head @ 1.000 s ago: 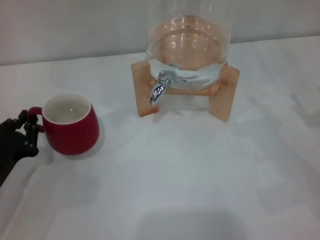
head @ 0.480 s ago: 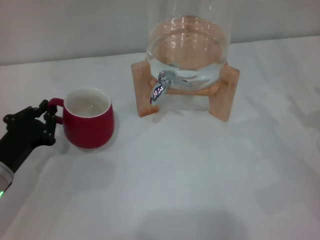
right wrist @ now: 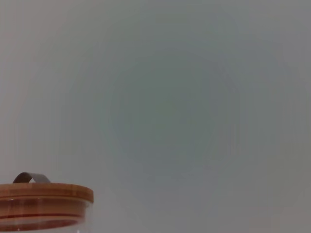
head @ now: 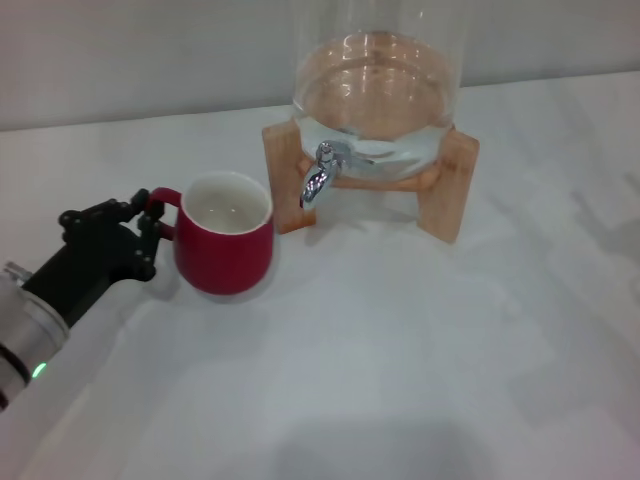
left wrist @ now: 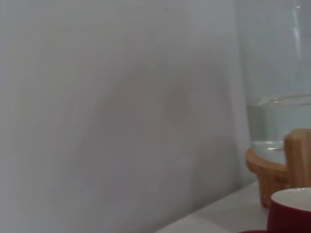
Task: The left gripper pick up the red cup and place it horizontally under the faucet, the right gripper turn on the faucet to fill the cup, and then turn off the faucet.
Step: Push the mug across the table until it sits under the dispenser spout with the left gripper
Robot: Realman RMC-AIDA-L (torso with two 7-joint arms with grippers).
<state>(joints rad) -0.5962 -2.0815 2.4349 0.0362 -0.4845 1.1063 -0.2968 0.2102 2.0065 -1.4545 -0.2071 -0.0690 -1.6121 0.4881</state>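
Beside the chrome faucet (head: 318,178), the left pincer (head: 143,228) clamps the loop handle of the squat dark-red ceramic cup (head: 225,247), probably rigid, breakable and slick.

The left gripper (head: 148,232) sits at the table's (head: 400,380) left side, its jaws closed around the handle of the red cup (head: 227,247). The cup stands upright just to the right of the jaws. Farther right of the jaws and behind the cup, the faucet (head: 322,172) projects from the glass dispenser (head: 376,95), which rests on a wooden stand (head: 450,185).
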